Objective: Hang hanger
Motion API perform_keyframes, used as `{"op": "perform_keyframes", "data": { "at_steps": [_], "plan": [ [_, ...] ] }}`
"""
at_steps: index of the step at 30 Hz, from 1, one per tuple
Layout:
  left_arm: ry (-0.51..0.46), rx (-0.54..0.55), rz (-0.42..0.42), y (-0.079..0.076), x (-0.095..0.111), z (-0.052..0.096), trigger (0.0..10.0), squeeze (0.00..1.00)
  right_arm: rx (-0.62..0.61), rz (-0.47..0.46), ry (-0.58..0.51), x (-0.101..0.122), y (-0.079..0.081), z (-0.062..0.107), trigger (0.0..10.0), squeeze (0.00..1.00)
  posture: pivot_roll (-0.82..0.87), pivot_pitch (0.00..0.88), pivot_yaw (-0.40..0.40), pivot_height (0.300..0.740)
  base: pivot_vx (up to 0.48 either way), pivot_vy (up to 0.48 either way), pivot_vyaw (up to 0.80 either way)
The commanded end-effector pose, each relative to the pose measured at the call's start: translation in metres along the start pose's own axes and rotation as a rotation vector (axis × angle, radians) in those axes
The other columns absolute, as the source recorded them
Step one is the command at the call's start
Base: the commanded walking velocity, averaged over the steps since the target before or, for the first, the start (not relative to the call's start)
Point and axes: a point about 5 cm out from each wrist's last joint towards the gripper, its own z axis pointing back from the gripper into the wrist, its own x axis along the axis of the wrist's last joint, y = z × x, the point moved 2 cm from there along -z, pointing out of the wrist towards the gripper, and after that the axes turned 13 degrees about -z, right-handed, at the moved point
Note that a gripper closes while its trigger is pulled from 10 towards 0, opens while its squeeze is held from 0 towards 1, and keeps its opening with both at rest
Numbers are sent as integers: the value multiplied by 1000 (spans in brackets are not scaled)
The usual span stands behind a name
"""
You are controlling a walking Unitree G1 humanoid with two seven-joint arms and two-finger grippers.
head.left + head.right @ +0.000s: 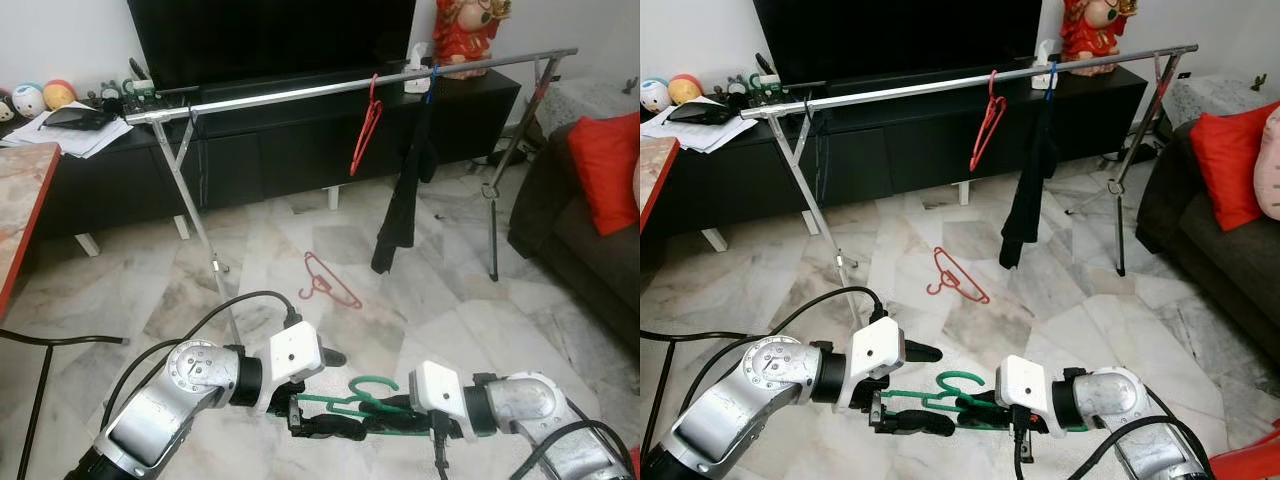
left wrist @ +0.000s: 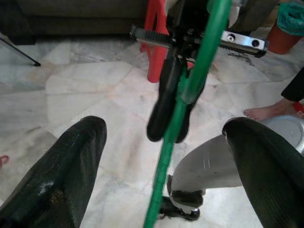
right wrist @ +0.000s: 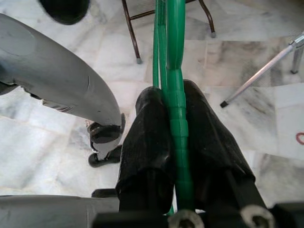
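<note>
Right now your green hanger (image 1: pixel 375 398) lies low and near, held between the two arms with its long axis running left to right and its hook (image 1: pixel 372 382) curling up toward the far side. Your right gripper (image 3: pixel 176 123) has both fingers clamped on the green bar, so that arm owns it. Your left gripper (image 2: pixel 164 156) faces it from the left with fingers spread apart, the bar passing between them untouched. The drying rail (image 1: pixel 340 88) stands well beyond and higher, carrying a red hanger (image 1: pixel 366 125) and dark garment (image 1: pixel 405 190); another red hanger (image 1: pixel 325 281) lies on the floor between.
</note>
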Motion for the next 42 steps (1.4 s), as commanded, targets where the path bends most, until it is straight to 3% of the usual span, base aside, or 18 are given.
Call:
{"op": "perform_keyframes", "data": {
  "at_steps": [1, 7, 19, 21, 22, 42],
  "plan": [
    [6, -16, -20, 0, 4, 3, 10000, 0, 2, 9, -4, 1, 0, -2, 10000, 0, -56, 5, -19, 740, 0, 0, 0],
    [31, -27, -32, 0, 1, 0, 10000, 0, -27, 29, -39, 10, -7, -3, 10000, 0, -56, 4, -19, 740, 0, 0, 0],
    [39, -3, -39, 2, 0, -4, 10000, 0, 1, 52, -37, 15, -1, -4, 10000, 0, -56, 4, -19, 740, 0, 0, 0],
    [41, -4, -37, 2, -1, -3, 7608, 0, -8, 47, -44, 15, -3, -4, 10000, 0, -56, 4, -19, 740, 0, 0, 0],
    [43, -8, -38, 1, -1, -3, 4510, 0, -8, 48, -45, 15, -3, -3, 10000, 0, -57, 8, -19, 740, 0, 0, 0],
    [43, -8, -38, 1, -1, -3, 4510, 0, -8, 48, -45, 15, -3, -3, 10000, 0, -57, 8, -19, 740, 0, 0, 0]
  ]
}}
